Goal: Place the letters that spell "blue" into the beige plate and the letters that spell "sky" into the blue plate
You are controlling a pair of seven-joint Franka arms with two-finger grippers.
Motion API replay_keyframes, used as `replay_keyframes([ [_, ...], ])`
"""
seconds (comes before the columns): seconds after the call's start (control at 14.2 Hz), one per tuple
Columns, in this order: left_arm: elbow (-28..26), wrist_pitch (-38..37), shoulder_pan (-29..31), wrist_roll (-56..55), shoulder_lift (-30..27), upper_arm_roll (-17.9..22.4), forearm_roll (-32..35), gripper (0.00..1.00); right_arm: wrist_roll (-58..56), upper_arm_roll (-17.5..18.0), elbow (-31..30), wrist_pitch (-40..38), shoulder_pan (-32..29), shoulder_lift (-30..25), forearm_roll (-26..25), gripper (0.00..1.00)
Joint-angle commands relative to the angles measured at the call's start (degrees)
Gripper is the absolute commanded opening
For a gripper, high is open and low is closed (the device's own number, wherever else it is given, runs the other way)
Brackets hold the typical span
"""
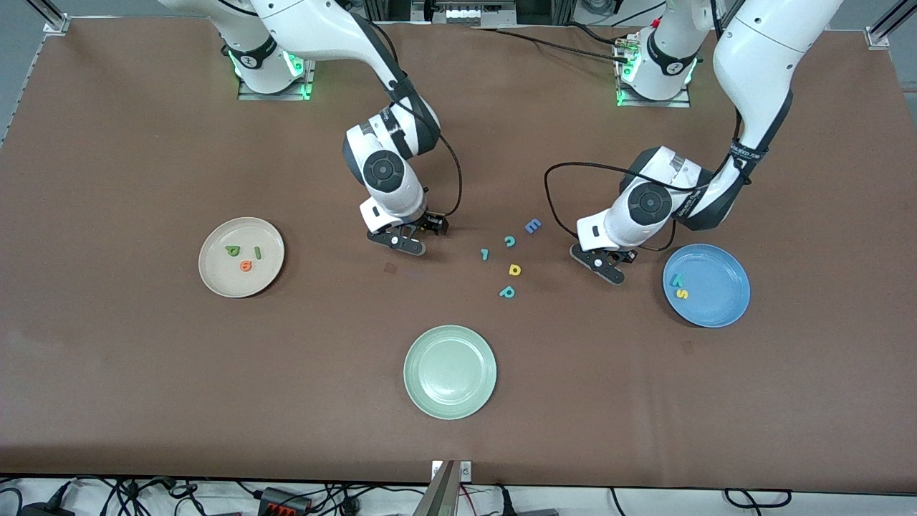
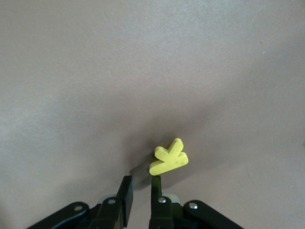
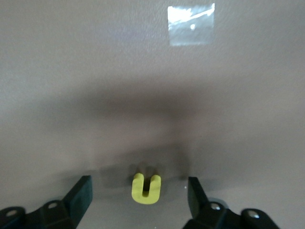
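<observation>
The beige plate (image 1: 215, 247) holds a green b (image 1: 233, 251), a green l (image 1: 257, 252) and an orange e (image 1: 246, 266). The yellow u (image 3: 146, 189) lies flat on the table between the wide-apart fingers of my open right gripper (image 3: 139, 183), which is low over the table (image 1: 418, 235). The blue plate (image 1: 716, 287) holds a teal y (image 1: 675, 280) and a yellow s (image 1: 682, 294). Beside that plate my left gripper (image 1: 612, 261) is low, its jaws almost together with nothing in the gap (image 2: 141, 179). The yellow k (image 2: 169, 160) sits just off one fingertip.
An empty pale green plate (image 1: 450, 371) stands nearer the front camera. Between the two grippers lie a blue m (image 1: 532, 226), a teal c (image 1: 510, 241), a small teal letter (image 1: 485, 254), a yellow a (image 1: 514, 270) and a teal p (image 1: 507, 292).
</observation>
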Motion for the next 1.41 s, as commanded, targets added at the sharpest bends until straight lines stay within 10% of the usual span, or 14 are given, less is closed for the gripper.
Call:
replay_keyframes([
  [0.0,5.0,-9.1,0.1,0.2,-0.7,-0.7,1.7,0.23,0.7,-0.5,-0.8,0.4,1.0,-0.3,1.3,0.75],
  [0.21,8.3,-15.4,-0.5,-0.3,-0.7,-0.9,1.6,0.26,0.7,-0.5,-0.9,0.4,0.9,-0.1,1.3,0.68],
  [0.49,8.3,-14.9,0.2,-0.8,-0.4,-0.9,-3.4,0.75,0.6,-0.5,-0.9,0.2,0.8,-0.1,1.3,0.35],
  [1.34,4.2,-4.8,-3.2,-8.6,2.6,-0.8,-3.8,0.76,-6.2,-5.2,1.4,-0.2,-1.8,-2.4,0.3,0.23],
])
